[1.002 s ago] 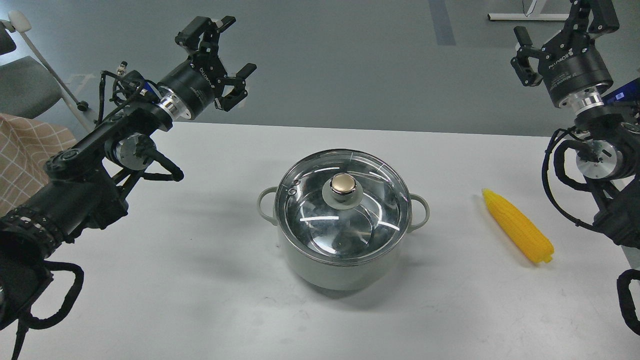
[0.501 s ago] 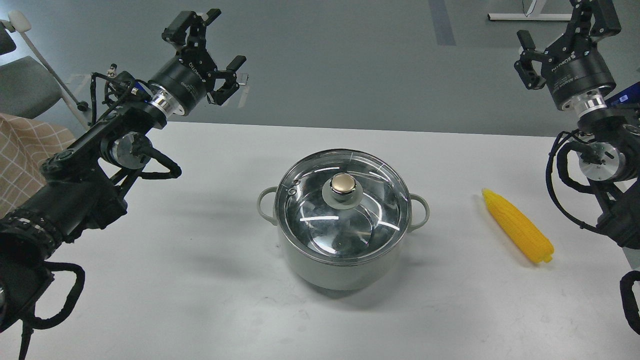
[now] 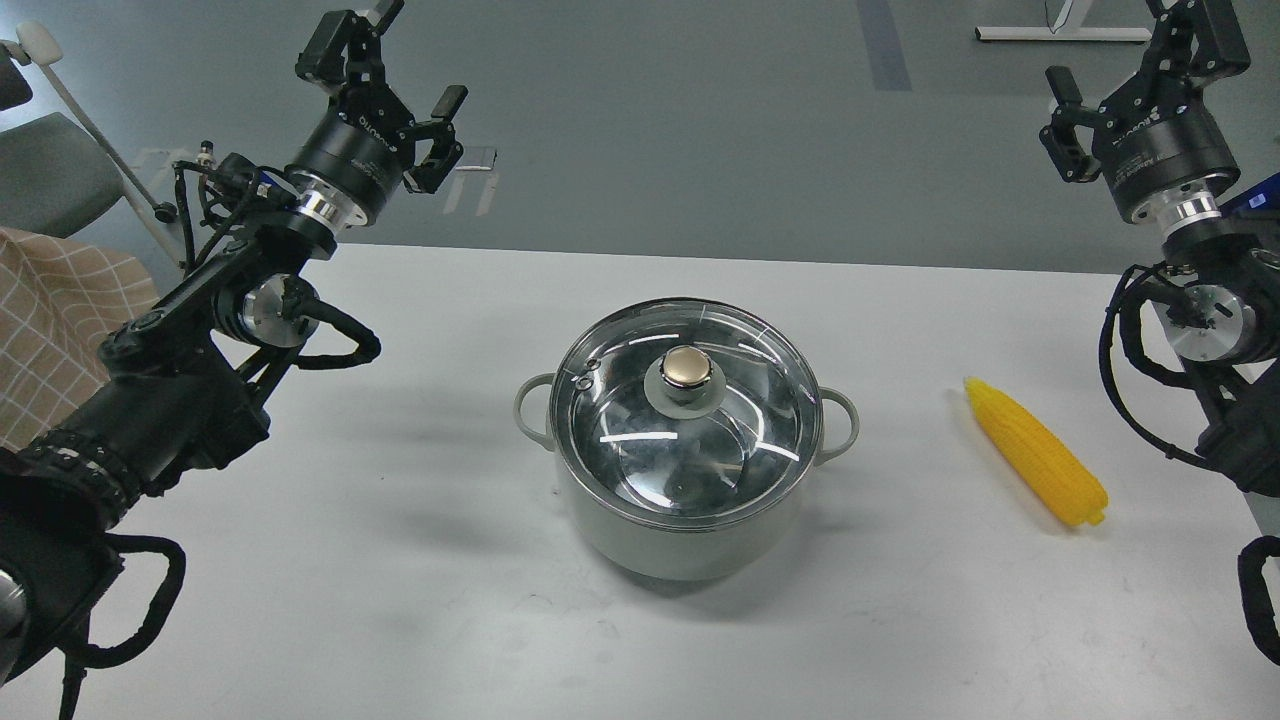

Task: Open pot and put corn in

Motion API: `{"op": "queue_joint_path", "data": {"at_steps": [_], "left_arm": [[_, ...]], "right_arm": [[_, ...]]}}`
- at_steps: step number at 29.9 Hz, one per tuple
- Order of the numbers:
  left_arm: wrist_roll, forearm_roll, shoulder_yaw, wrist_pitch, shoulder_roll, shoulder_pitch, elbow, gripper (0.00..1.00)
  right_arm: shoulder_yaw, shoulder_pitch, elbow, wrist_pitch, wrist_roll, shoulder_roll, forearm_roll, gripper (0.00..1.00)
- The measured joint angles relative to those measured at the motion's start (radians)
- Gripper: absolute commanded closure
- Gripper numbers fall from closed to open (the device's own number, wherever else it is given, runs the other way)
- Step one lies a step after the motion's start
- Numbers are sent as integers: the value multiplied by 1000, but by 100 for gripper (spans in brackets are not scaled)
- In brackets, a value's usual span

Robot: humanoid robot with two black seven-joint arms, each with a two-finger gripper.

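The pale grey-green pot (image 3: 680, 545) stands in the middle of the white table (image 3: 400, 560). A round glass lid (image 3: 615, 425) with a gold knob (image 3: 686, 369) lies on it and closes it. The yellow corn (image 3: 1038, 453) lies on the table to the right of the pot, its pointed end away from me. My left gripper (image 3: 392, 60) is open and empty, raised high at the far left, well away from the pot. My right gripper (image 3: 1135, 65) is open and empty, raised at the far right, above and behind the corn.
A grey chair (image 3: 50, 170) and a checked cloth (image 3: 50, 310) are at the left beyond the table. The table's far edge runs behind the pot. A white frame (image 3: 1060, 32) stands on the floor at the back right.
Both arms have moved. My left gripper moved up and to the left. My right gripper moved slightly down and right. Pot, lid and corn have not moved.
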Motion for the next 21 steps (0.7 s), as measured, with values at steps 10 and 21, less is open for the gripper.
{"op": "queue_joint_path", "data": {"at_steps": [10,21], "left_arm": [[-4,9,14,2,0,2,-6,2],[-4,8,13,4,1,9,-10,2]], "right_arm": [[0,-3,2,0,0,11,1,0],[0,0,4,0,0,17,1,0]]}}
